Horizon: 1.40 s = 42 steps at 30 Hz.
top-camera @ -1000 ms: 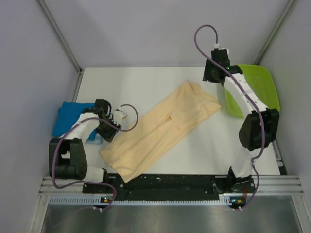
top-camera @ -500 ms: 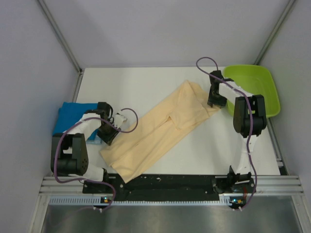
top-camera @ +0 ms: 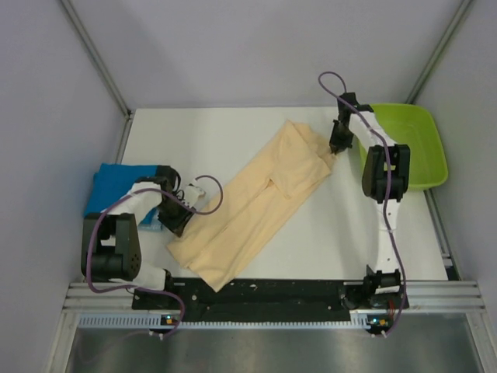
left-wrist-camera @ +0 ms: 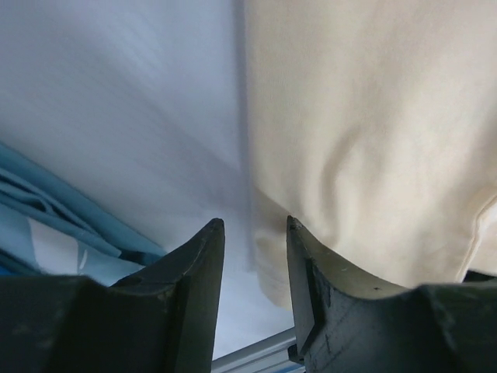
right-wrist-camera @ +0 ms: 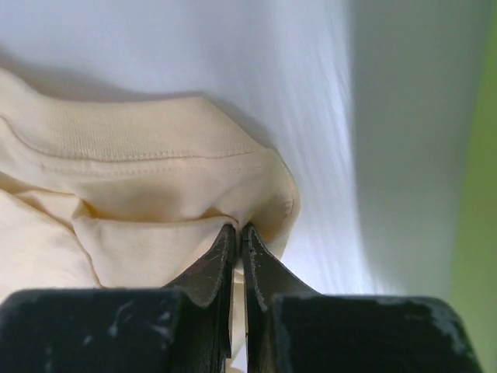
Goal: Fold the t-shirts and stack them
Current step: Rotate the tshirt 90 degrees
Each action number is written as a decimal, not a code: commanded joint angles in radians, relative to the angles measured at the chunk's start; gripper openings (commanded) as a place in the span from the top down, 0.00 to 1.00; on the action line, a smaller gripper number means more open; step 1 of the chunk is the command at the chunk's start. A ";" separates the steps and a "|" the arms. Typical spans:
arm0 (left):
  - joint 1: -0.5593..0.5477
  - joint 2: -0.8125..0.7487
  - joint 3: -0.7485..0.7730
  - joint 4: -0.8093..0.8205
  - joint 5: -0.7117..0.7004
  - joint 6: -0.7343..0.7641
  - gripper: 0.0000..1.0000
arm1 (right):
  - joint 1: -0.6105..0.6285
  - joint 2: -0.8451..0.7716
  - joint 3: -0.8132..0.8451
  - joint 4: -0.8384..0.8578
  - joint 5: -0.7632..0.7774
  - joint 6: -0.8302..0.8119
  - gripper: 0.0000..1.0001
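White table (top-camera: 233, 128) inside grey-walled cell. Peach-cream shirt (top-camera: 248, 210) spread flat at centre, long axis diagonal from near-left to far-right. Right gripper (right-wrist-camera: 236, 228) clamped on its far-right corner, ribbed stitched hem pinched in the jaws. Left gripper (left-wrist-camera: 252, 225) parted, empty, just beside its near-left edge, cloth lying rightward of the jaws. Blue shirt (top-camera: 109, 183), folded square, left of it. Soft, limp, wrinkled knit.

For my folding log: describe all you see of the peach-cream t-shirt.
The peach shirt is soft, pale cloth with a stitched hem, folded into a long wrinkled band. It lies diagonally on the white table, near left to far right. The right hand pinches its far corner; the open left hand hovers by its near-left edge.
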 commanded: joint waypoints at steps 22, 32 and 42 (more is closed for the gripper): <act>-0.556 0.125 0.040 0.007 0.253 0.015 0.55 | -0.035 0.435 0.646 0.674 -0.339 0.261 0.78; -0.481 -0.131 0.181 -0.055 0.267 0.004 0.50 | 0.017 0.108 0.484 0.668 -0.395 0.003 0.04; -0.392 -0.352 0.016 -0.030 0.449 0.317 0.54 | 0.284 -0.695 -0.448 0.833 -0.819 -0.457 0.02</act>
